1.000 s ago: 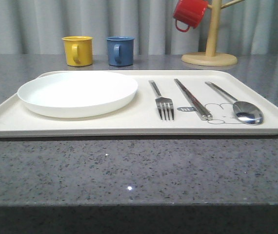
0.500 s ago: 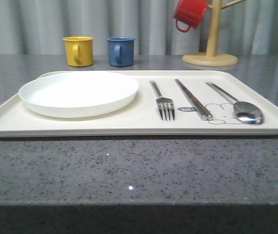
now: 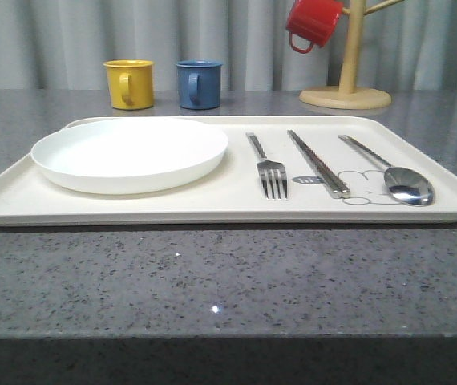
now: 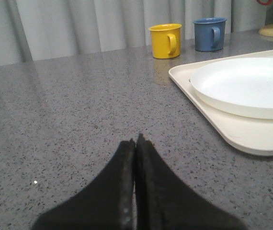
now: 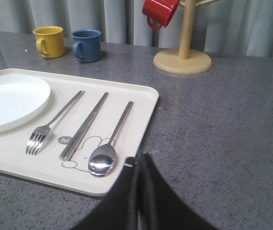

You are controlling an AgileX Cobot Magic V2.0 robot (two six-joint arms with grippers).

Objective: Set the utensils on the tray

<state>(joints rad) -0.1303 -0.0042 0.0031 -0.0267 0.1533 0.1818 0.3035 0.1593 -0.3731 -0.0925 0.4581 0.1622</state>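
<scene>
The cream tray (image 3: 236, 204) (image 5: 141, 103) (image 4: 251, 139) lies across the grey table. On its right half lie the utensils side by side: a fork (image 3: 267, 167) (image 5: 55, 122), a pair of chopsticks (image 3: 317, 163) (image 5: 85, 125) and a spoon (image 3: 397, 178) (image 5: 108, 143). My left gripper (image 4: 135, 142) is shut and empty over bare table, left of the tray. My right gripper (image 5: 140, 157) is shut and empty, just off the tray's right edge near the spoon's bowl.
A round white plate (image 3: 129, 152) (image 4: 244, 86) (image 5: 7, 101) fills the tray's left half. A yellow mug (image 3: 128, 83) and a blue mug (image 3: 197, 83) stand behind the tray. At the back right is a wooden mug stand (image 3: 345, 88) with a red mug (image 3: 312, 22) hanging on it.
</scene>
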